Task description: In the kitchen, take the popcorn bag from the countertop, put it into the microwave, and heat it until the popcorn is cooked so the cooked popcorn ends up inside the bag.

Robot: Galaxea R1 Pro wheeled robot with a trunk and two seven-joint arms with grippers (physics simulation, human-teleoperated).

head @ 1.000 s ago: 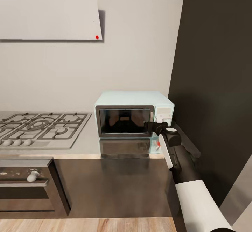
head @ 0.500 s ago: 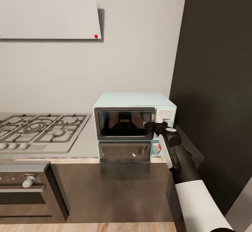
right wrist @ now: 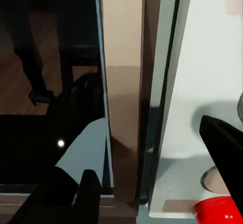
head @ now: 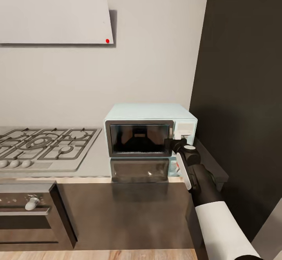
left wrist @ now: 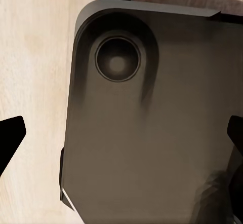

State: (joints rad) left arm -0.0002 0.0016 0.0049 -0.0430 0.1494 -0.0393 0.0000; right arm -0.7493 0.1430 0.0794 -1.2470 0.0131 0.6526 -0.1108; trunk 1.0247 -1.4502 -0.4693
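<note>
Head view: microwave (head: 150, 130) on worktop (head: 94, 166), door shut, beside hob (head: 43, 142). Right claw (head: 172, 142) spread at the door's right edge — fingers (right wrist: 86, 193) straddling the frame. Step judged: opening the door; next calls for hooking and pulling. Left claw (left wrist: 121, 143) spread, idle.

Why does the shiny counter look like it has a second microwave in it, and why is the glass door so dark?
Head view: the glossy countertop mirrors the microwave like a blurry upside-down copy. Its dark glass door reflects dim shapes. Right wrist view: close up, the door glass also acts as a mirror, with one tiny bright glint, beside the right gripper.
</note>
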